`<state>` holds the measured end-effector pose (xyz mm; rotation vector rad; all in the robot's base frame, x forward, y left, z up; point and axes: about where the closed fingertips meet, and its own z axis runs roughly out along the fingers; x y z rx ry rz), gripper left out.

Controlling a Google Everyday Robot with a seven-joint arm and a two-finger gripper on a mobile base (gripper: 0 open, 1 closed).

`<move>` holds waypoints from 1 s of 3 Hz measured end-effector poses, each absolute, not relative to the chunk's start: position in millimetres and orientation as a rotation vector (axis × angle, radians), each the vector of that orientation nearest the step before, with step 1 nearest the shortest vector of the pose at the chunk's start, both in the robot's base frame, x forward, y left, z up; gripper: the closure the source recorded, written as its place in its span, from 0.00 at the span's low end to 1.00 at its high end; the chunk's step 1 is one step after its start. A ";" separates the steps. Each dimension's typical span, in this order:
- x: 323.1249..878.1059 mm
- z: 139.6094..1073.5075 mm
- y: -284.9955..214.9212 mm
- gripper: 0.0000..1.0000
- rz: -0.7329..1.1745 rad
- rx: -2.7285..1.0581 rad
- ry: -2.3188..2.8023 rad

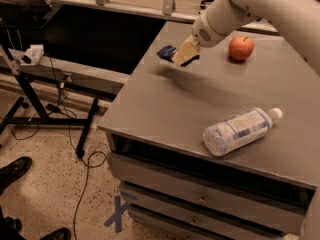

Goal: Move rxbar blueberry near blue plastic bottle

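Observation:
My gripper [181,54] hangs above the far left part of the grey table [165,114]. It is shut on the rxbar blueberry [166,51], a small dark navy bar that sticks out to the left of the pale fingers [185,50]. The bar is off the surface, with a shadow beneath it. The blue plastic bottle [241,130], clear with a white cap and a pale label, lies on its side near the table's front right edge, well away from the gripper.
A red apple [241,47] sits at the back of the table, right of the gripper. Drawers [200,199] run below the tabletop. A dark stand with cables [45,99] is on the floor to the left. A shoe [12,171] shows at bottom left.

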<state>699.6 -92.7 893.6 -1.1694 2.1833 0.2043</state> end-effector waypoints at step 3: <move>655.2 892.5 -204.8 1.00 0.210 -1.356 2.175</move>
